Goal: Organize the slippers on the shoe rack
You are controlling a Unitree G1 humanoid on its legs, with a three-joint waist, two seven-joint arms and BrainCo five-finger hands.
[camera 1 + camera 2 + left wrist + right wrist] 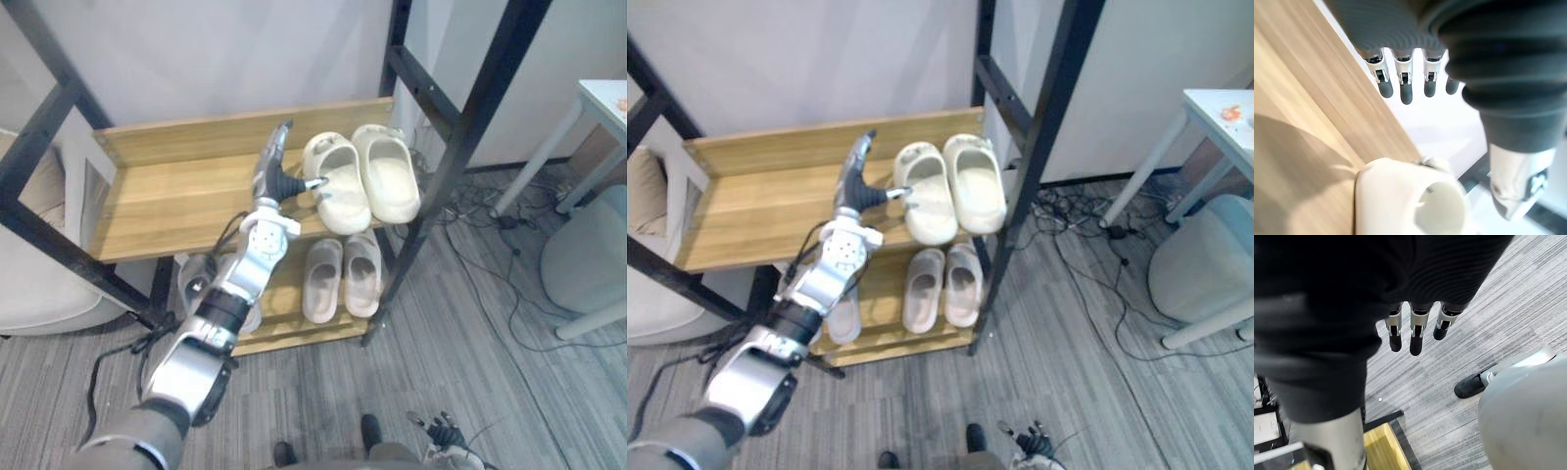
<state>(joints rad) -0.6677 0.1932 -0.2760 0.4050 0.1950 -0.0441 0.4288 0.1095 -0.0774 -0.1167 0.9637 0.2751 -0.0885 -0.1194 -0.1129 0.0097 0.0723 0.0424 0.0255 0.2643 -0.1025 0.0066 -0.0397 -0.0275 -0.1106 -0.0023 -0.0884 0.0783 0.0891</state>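
Left hand [277,179] over shelf [167,201] | fingers [1406,90] straight | thumb beside cream slipper [340,191]

Two cream slippers [338,188], two beige slippers [323,281], two partly hidden slippers [844,315], one rack [167,196].

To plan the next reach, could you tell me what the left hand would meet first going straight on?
Probably the raised back board of the upper shelf, or the white wall just above it; depth is unclear. The left hand points rearward, with the cream slipper beside its thumb, not ahead.
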